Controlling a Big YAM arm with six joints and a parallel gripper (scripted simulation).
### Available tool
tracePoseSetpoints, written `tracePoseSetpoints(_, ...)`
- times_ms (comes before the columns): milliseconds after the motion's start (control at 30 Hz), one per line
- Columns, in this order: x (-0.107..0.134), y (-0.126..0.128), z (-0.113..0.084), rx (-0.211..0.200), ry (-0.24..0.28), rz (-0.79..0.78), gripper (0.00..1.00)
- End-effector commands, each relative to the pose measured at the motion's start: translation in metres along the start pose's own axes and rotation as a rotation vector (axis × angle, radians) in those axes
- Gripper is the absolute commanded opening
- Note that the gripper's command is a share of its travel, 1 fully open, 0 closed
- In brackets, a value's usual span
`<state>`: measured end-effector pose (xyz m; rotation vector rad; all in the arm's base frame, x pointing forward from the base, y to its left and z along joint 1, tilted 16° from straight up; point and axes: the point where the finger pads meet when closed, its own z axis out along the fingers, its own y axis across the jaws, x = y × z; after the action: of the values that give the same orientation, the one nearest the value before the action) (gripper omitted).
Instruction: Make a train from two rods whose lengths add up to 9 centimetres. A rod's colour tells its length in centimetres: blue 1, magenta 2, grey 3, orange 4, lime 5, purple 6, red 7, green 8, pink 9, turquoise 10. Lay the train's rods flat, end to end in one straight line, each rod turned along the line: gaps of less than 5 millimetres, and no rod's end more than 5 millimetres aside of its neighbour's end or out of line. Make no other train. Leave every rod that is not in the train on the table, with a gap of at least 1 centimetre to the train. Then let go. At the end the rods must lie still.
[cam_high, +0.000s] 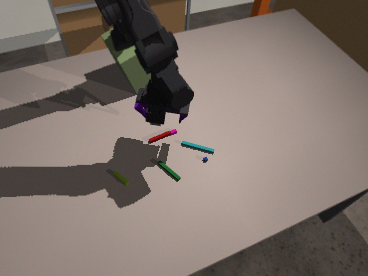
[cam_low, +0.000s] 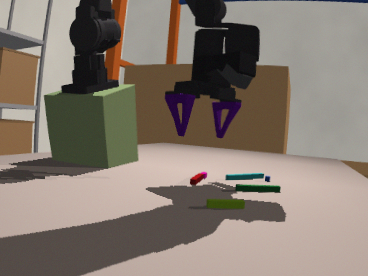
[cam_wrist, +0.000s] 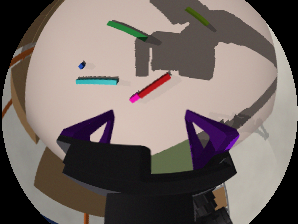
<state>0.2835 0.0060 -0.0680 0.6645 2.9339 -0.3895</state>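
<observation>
Red rod (cam_high: 160, 137) (cam_low: 196, 179) (cam_wrist: 155, 86) meets magenta rod (cam_high: 173, 132) (cam_low: 204, 174) (cam_wrist: 134, 98) | pincer (cam_high: 161, 114) (cam_low: 200, 135) (cam_wrist: 149, 113) open | brown boxes (cam_high: 165, 17) (cam_low: 19, 75) shelved

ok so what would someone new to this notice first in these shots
Probably the gripper's purple fingers, spread wide above the table. Next, the red rod with the magenta rod at its end, and the pale green block under the arm's base.

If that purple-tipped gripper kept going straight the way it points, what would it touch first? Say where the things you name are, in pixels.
Probably the table top (cam_high: 280, 100) (cam_low: 125, 240) (cam_wrist: 55, 50), near the red rod (cam_high: 160, 137) (cam_low: 196, 179) (cam_wrist: 155, 85); depth is unclear, so it might meet the rod.
</observation>
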Motion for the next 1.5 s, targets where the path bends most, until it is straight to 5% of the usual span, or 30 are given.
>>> tracePoseSetpoints(0,-0.0232,0.0195,-0.0076,-0.033,-0.049,-0.112,1.00)
tracePoseSetpoints(367,-0.0273,0.0203,-0.0141,-0.044,-0.065,-0.107,1.00)
tracePoseSetpoints(567,-0.0226,0.0211,-0.0062,-0.029,-0.051,-0.288,1.00)
tracePoseSetpoints(1133,-0.0268,0.0218,-0.0128,-0.038,-0.068,-0.282,1.00)
tracePoseSetpoints(1167,-0.0235,0.0235,-0.0083,-0.031,-0.060,-0.379,1.00)
tracePoseSetpoints(1467,-0.0258,0.0231,-0.0095,-0.031,-0.067,-0.461,1.00)
